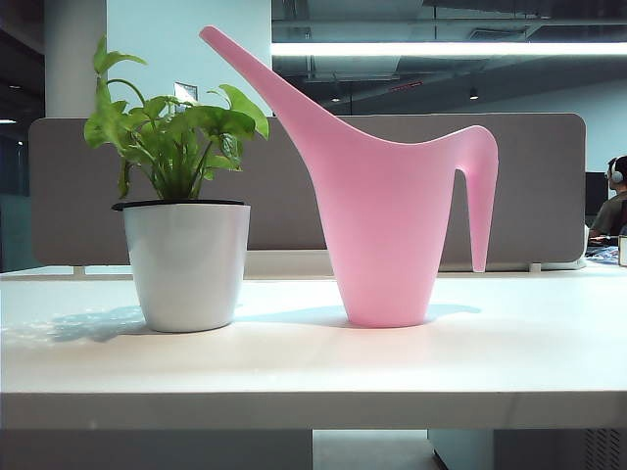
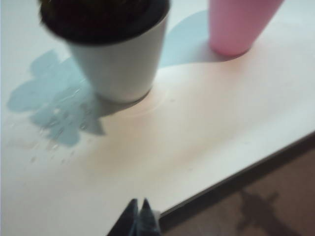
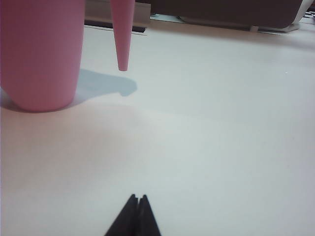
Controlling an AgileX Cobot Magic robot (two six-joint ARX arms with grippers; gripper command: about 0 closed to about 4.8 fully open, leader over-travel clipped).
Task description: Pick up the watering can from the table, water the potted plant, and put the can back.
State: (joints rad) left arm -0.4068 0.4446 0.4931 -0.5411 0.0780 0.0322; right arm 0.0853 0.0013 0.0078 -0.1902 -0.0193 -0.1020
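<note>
While standing upright on the white table [image 1: 509, 343], pink watering can [image 1: 382, 211] seen just right of the potted plant [image 1: 184, 211], close but apart, long spout slanting up over the leaves, drooping handle hanging free on the far side with its tip clear of the tabletop. White pot with black rim planted flat on the table, broad green leaves spreading above. Grey divider panel [image 1: 549, 186] behind the desk; seated person with headphones [image 1: 613, 201] at far right.

Left gripper [image 2: 139, 212] poised above the table's near edge, fingertips pressed together, pinching nothing, pot [image 2: 120, 64] and can base [image 2: 236, 27] ahead and well apart from it. Right gripper [image 3: 138, 206] low over bare tabletop, tips likewise pressed together and empty, the can's body [image 3: 42, 54] and handle tip [image 3: 123, 44] ahead, untouched.
</note>
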